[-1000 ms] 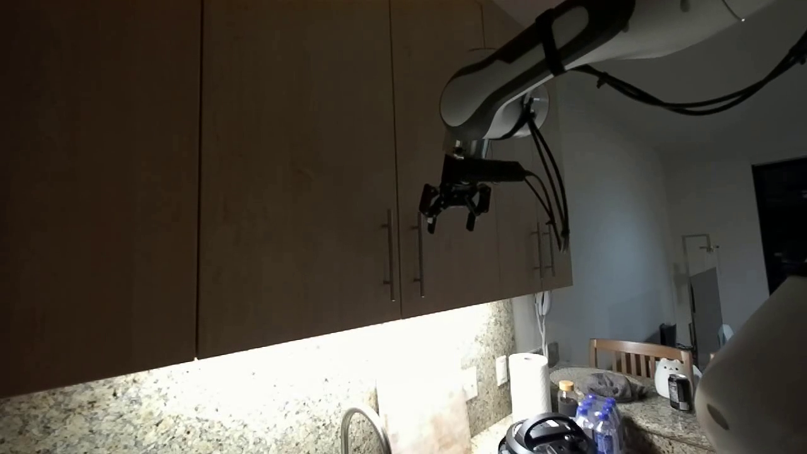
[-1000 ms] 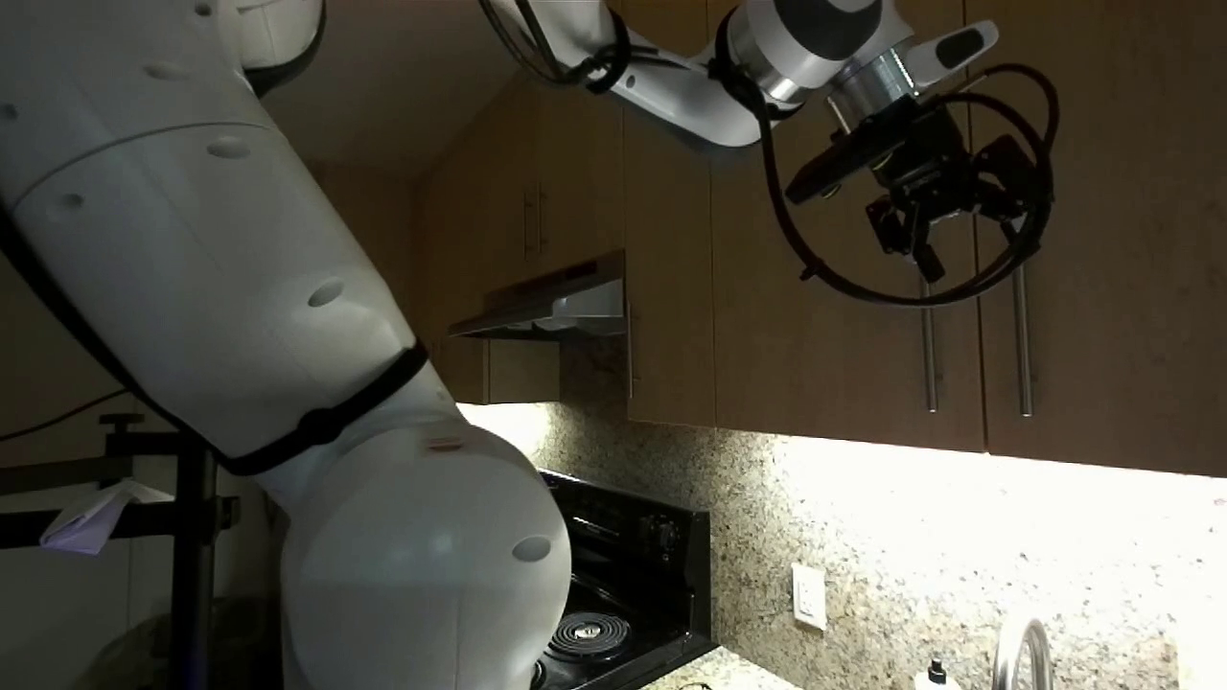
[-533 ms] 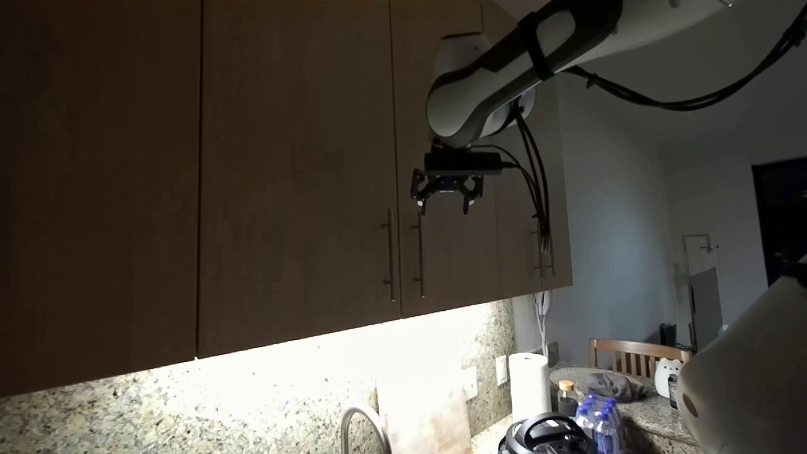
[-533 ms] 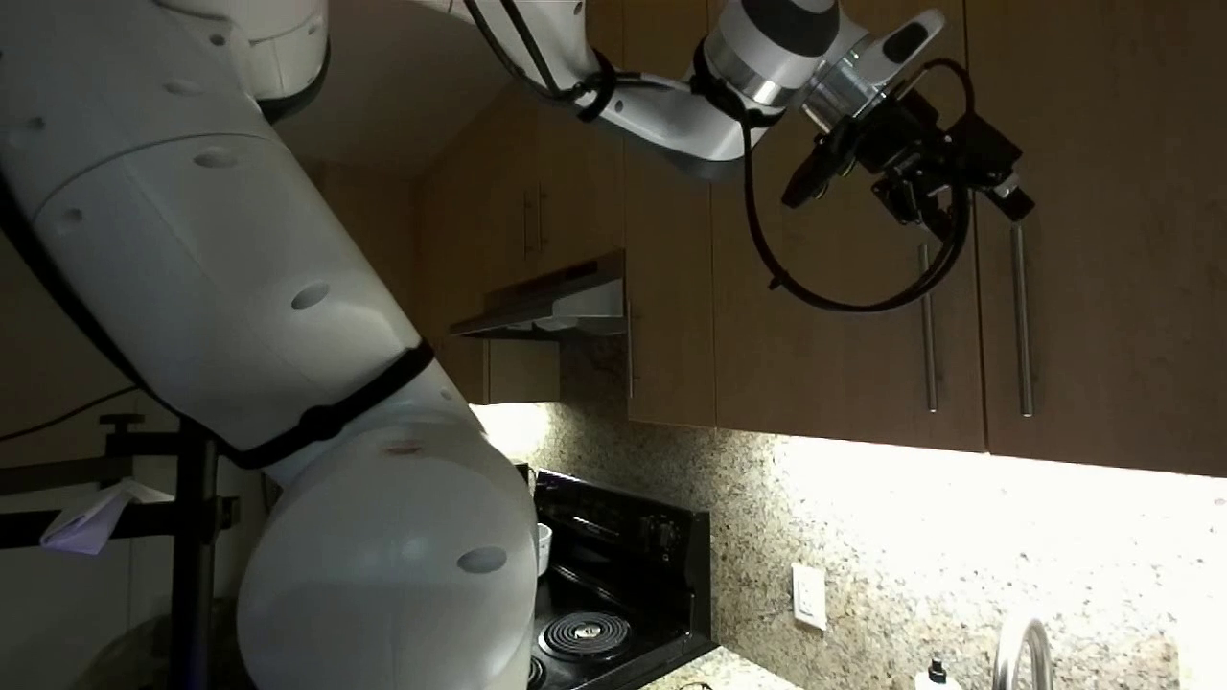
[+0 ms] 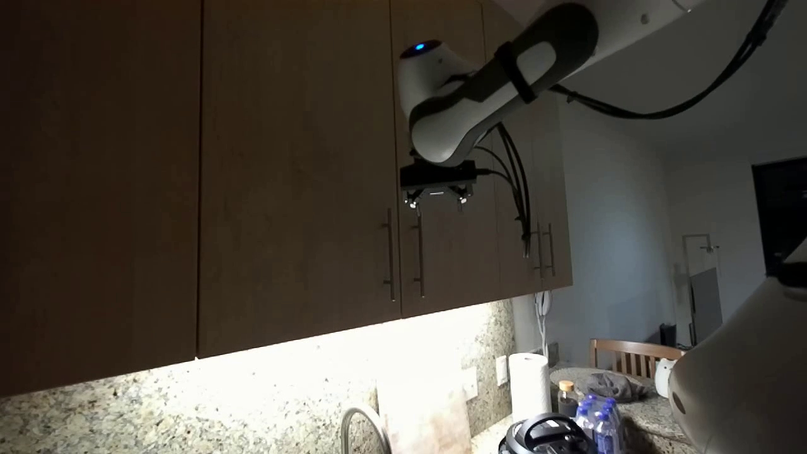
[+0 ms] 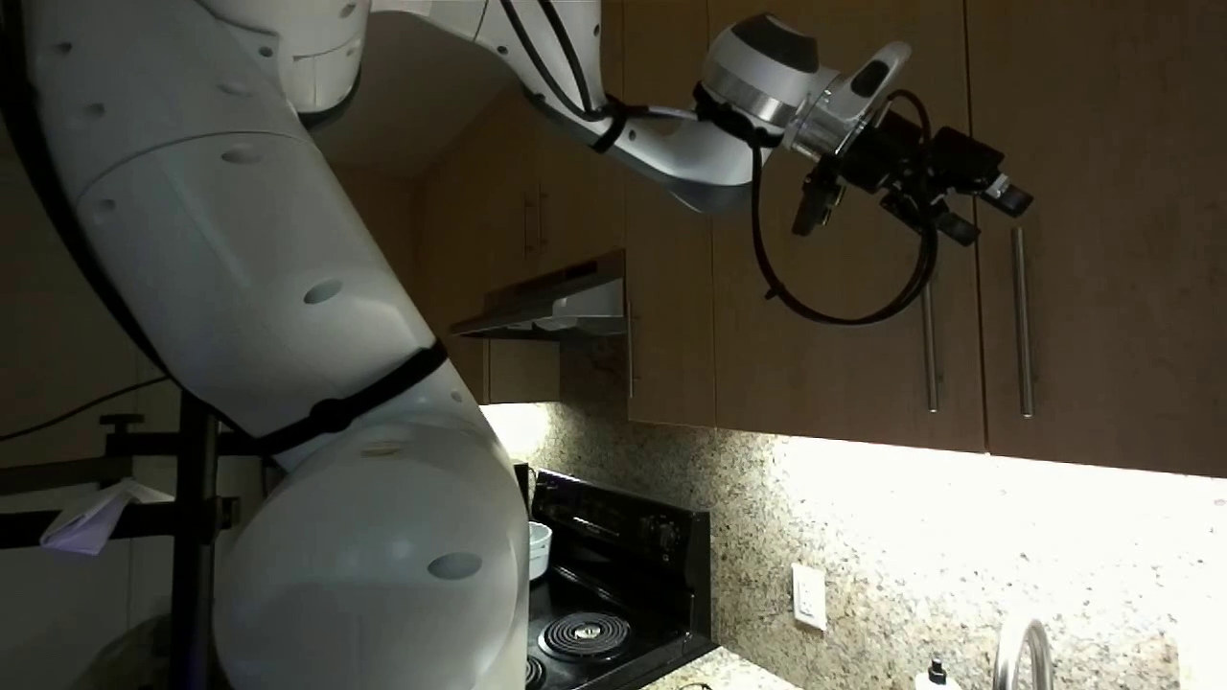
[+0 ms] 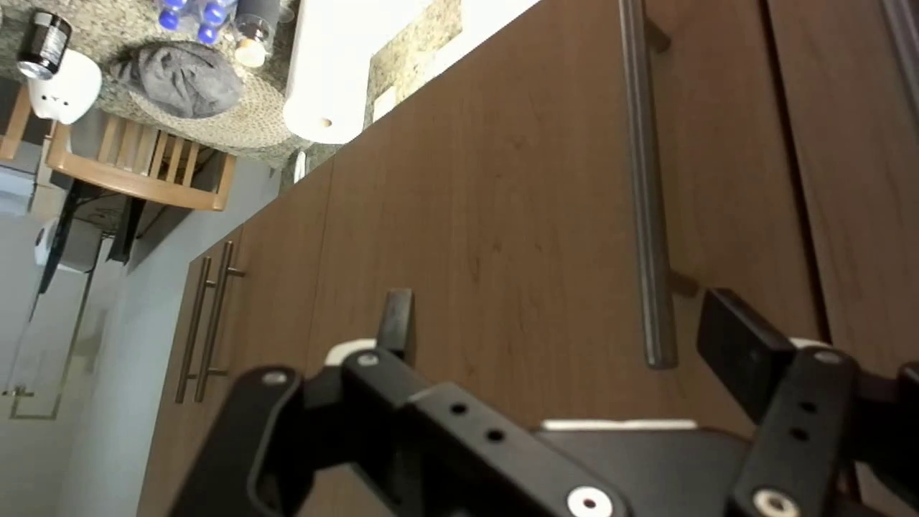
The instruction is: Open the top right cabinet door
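Note:
The top right cabinet door (image 5: 460,265) is a flat tan-brown panel, shut flush with its neighbour; it also shows in an exterior view (image 6: 1131,335) and fills the middle of the wrist view (image 7: 502,215). Its slim metal bar handle (image 5: 420,265) stands upright near the lower corner, and shows in the wrist view (image 7: 646,187). My gripper (image 5: 440,207) is open and empty, near the handle's upper end and tilted towards the door. In the wrist view, the handle's end lies between the spread fingers (image 7: 747,345), nearer the right one, with no visible contact.
A neighbouring door (image 5: 302,189) has its own bar handle (image 5: 390,255) just across the seam. Farther along are two more handles (image 7: 215,323). A faucet (image 5: 365,416), paper towel roll (image 5: 529,384) and water bottles (image 5: 599,422) are below. A cable loop (image 6: 834,316) hangs from the wrist.
The arm and gripper have shifted left in an exterior view. The gripper has tilted from pointing mostly down to facing more towards the door. The door has not moved.

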Tool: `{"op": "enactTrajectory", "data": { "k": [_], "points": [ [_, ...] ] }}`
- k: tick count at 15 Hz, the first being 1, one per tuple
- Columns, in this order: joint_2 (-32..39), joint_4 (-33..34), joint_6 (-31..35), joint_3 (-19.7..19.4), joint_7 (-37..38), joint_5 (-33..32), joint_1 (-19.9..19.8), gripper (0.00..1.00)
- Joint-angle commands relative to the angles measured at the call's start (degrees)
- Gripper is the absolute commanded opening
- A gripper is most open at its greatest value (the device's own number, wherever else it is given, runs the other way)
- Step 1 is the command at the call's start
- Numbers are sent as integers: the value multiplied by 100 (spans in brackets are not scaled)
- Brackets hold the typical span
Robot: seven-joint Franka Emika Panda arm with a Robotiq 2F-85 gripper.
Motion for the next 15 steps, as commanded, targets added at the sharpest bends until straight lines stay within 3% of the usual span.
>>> {"op": "enactTrajectory", "data": {
  "k": [1, 8, 15],
  "points": [
    [505, 462, -167, 4, 531, -664, 173, 100],
    [1285, 1207, -959, -314, 937, -1459, 824, 100],
    [1659, 1512, -1755, -747, 986, -1368, 1538, 100]
  ]
}}
